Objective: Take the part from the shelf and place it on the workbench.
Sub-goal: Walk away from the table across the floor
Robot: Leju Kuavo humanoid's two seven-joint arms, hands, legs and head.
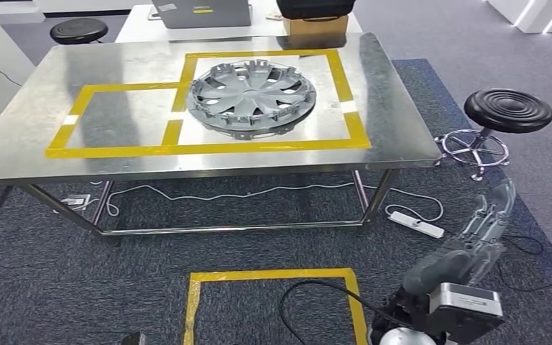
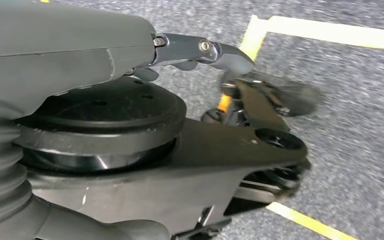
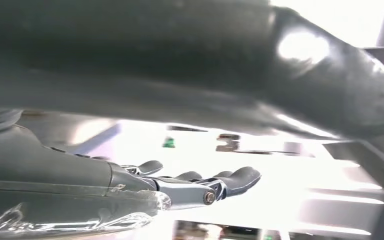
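Right hand (image 1: 490,215) well apart from hubcap (image 1: 251,97)

Your left hand (image 2: 200,52) reaches in over grey carpet (image 2: 350,125), its fingers (image 2: 230,55) stretched out and holding nothing. Yellow tape (image 2: 330,32) runs across the carpet beyond the fingertips, with another strip (image 2: 305,222) nearer the lower corner.
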